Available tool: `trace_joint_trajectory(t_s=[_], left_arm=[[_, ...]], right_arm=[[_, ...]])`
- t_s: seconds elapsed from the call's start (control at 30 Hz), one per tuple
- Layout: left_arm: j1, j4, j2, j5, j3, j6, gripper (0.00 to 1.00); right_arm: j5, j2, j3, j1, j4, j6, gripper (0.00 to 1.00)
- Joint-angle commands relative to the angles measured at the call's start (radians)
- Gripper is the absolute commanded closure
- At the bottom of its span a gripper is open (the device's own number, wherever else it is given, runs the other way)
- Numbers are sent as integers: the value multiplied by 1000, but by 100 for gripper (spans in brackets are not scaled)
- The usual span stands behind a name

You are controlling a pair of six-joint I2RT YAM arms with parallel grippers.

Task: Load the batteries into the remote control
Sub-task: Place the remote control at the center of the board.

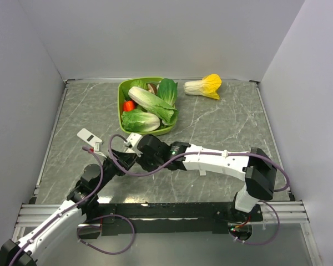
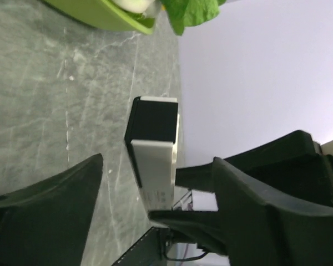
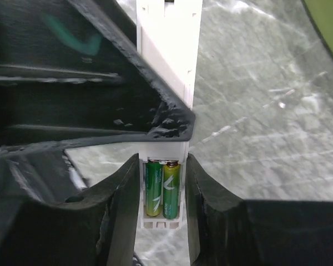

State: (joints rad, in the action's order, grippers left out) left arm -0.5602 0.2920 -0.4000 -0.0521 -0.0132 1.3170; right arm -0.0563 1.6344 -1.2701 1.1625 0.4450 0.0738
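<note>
The remote control (image 3: pixel 167 52), a white bar with a black section (image 2: pixel 151 119), is held above the table between both arms. Its open compartment shows the two green batteries (image 3: pixel 162 188) lying side by side. My right gripper (image 3: pixel 162 162) is shut on the remote control, its jaws pressed against both sides of the casing at the battery end. My left gripper (image 2: pixel 155 166) is open, its fingers (image 2: pixel 55 205) standing apart on either side of the remote. From above, both grippers meet at the remote (image 1: pixel 134 140), left of centre.
A green bowl (image 1: pixel 122 95) of leafy vegetables stands at the back centre, with a yellow-white cabbage (image 1: pixel 204 86) to its right. A white rectangular plate (image 1: pixel 89 136) with a red connector, part of my left arm, is left of the grippers. Grey walls enclose the table.
</note>
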Motion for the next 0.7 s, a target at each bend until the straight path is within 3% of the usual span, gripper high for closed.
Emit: trace_joint_trajectory(t_s=[0.0,0.03,0.2,0.37,0.5,0.67], left_arm=[[-3,-178,56,49,-45,-54,8],[-3,-276,65,92,-69,-91,1],[-1,-594,108,247,-270,-174,1],[-1,-839,138,405,-468,-255,1],[0,-931,174,495,-589,-335,1],[-1,-924,246,518,-628,-456,1]], right_arm=[[-28,-96,67,-38,8,-118,96],[-10,-113,93,-50,-3,-133,98],[110,-197,264,-132,-83,-291,100],[235,-147,304,-135,-65,-466,100],[276,-87,313,-135,-83,-543,98],[312,22,267,-135,-59,-618,95]])
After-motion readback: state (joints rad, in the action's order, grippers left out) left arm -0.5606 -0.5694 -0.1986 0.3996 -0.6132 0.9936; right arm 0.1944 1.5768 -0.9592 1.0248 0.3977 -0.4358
